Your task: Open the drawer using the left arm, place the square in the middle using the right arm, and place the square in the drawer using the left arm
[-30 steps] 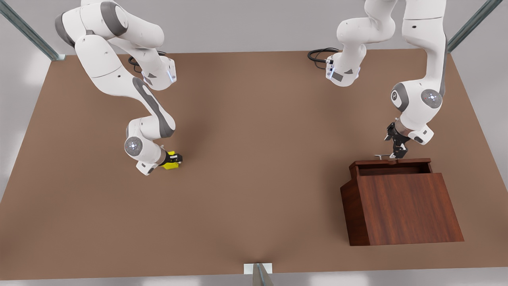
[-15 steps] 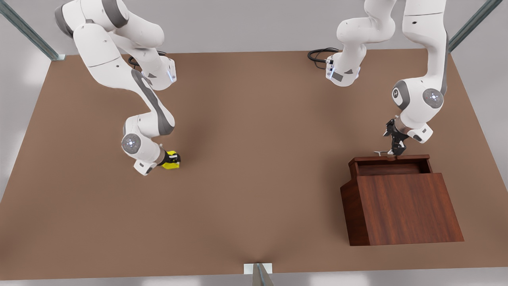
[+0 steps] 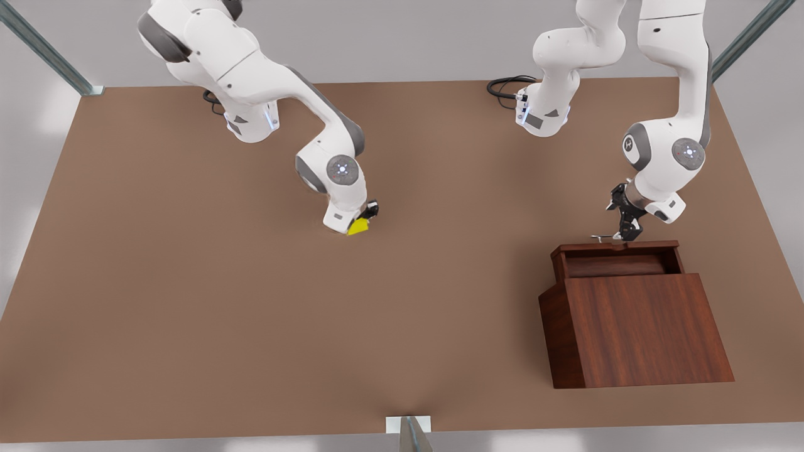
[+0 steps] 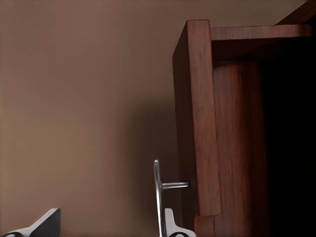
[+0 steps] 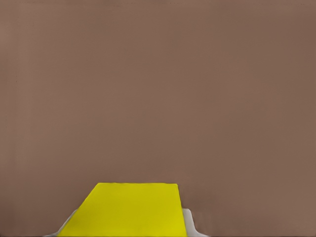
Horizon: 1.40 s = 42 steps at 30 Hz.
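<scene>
The yellow square [image 3: 358, 227] [image 5: 128, 210] is held low over the brown tabletop near the middle [image 3: 402, 251], with my right gripper [image 3: 366, 218] [image 5: 127, 228] shut on it. At the front view's right stands the wooden box [image 3: 641, 326]. Its drawer [image 3: 619, 257] [image 4: 202, 123] is pulled out toward the back. My left gripper [image 3: 626, 235] [image 4: 108, 226] is at the silver handle [image 3: 603, 237] [image 4: 157, 192]. Its fingers [image 4: 173, 224] are spread apart, and one sits hooked between the handle bar and the drawer front.
Both arm bases stand along the table's back edge, with black cables [image 3: 505, 85] beside the one on the front view's right. Metal frame posts [image 3: 44, 47] rise at the back corners. A small bracket [image 3: 408, 427] sits at the front edge.
My right arm has swung the square from the front view's left toward the middle. The left gripper has drawn the drawer a little farther out.
</scene>
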### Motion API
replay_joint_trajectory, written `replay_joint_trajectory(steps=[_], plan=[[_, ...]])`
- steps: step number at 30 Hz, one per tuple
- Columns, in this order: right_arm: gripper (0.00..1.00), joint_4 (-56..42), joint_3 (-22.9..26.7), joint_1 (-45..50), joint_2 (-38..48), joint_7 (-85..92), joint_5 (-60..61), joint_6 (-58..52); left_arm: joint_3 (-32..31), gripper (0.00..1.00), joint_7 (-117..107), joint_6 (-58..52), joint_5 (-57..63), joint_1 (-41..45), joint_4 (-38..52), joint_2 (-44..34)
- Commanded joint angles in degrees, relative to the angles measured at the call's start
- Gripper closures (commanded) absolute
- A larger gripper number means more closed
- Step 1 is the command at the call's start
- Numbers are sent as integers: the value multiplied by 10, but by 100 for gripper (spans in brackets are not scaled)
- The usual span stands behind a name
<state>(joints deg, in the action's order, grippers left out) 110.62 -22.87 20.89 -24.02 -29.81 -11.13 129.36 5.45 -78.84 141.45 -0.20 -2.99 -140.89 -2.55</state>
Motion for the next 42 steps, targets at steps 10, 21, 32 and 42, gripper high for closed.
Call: replay_joint_trajectory(steps=[10,21,32,42], plan=[[33,-86,-53,62,-41,-72,-22,-96,-1,0,-2,-19,0,0,0,-2],[36,-137,-136,63,-46,-58,33,-129,-1,0,-4,-42,2,2,0,-11],[35,-197,-57,124,-183,-137,-31,-9,-4,0,-6,-86,3,3,2,-27],[0,-195,-45,142,-201,-140,-51,5,-119,0,162,-503,5,3,415,18]])
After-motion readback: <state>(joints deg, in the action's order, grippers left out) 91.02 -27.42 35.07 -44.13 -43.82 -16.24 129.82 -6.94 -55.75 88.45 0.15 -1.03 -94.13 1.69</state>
